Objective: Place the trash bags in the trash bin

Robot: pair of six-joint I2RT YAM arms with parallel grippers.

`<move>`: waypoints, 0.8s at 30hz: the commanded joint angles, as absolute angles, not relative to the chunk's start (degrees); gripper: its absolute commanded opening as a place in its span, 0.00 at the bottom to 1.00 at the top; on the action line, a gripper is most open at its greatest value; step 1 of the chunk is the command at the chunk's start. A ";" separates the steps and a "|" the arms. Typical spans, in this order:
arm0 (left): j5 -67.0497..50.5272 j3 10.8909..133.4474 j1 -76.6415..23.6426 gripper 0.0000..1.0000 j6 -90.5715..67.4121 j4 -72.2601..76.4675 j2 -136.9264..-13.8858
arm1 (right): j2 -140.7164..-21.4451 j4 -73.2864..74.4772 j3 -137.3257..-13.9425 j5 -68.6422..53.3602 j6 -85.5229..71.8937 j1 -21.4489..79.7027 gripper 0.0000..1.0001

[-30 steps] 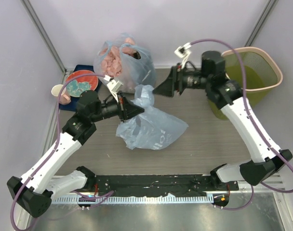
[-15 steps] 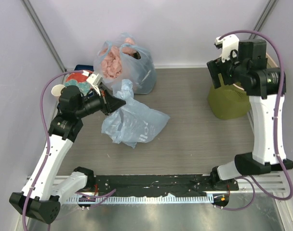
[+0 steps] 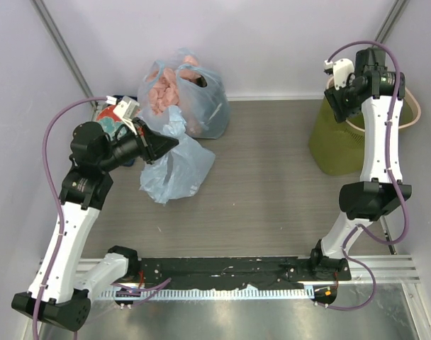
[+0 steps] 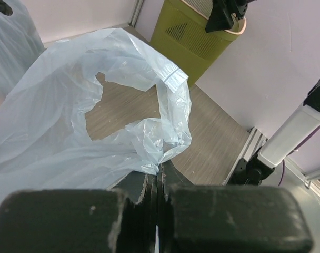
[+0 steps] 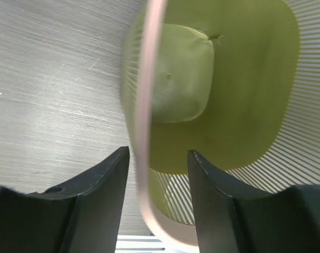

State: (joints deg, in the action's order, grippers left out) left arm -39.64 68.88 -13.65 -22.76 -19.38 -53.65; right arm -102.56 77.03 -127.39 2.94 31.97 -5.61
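Note:
My left gripper is shut on the light-blue trash bag, pinching a fold of it and holding it at the left of the table; the bag hangs limp and open in the left wrist view. The olive-green trash bin with a pinkish rim stands at the far right. My right gripper is open above the bin's left rim; in the right wrist view the pink rim runs between its spread fingers, and the bin's inside shows empty.
A knotted blue bag with pink lumps sits at the back, just behind the held bag. A red plate and a small cup lie at the back left. Purple walls close in on both sides.
My left gripper has pulled the trash bag leftward and lifted it, so it bunches up. My right arm has swung right and down from the table's middle to above the bin's rim.

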 commanded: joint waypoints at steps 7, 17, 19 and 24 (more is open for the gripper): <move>-39.46 74.70 -7.22 0.00 -24.17 -20.83 -55.01 | -96.77 86.31 -116.82 -13.70 32.00 -4.66 0.01; -45.26 76.82 -0.35 0.00 -27.68 -17.50 -58.27 | -88.60 86.31 -114.08 -19.07 28.48 4.21 0.01; -45.61 76.90 -0.18 0.00 -28.12 -16.79 -58.62 | -87.98 86.22 -115.22 -19.07 26.99 5.79 0.01; -46.32 76.90 -0.18 0.00 -28.56 -15.91 -59.33 | -85.88 86.22 -115.59 -23.72 24.61 9.83 0.01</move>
State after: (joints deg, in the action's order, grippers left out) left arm -44.05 75.22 -0.62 -27.20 -19.42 -59.27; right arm -90.11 78.04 -114.21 -17.65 28.16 7.01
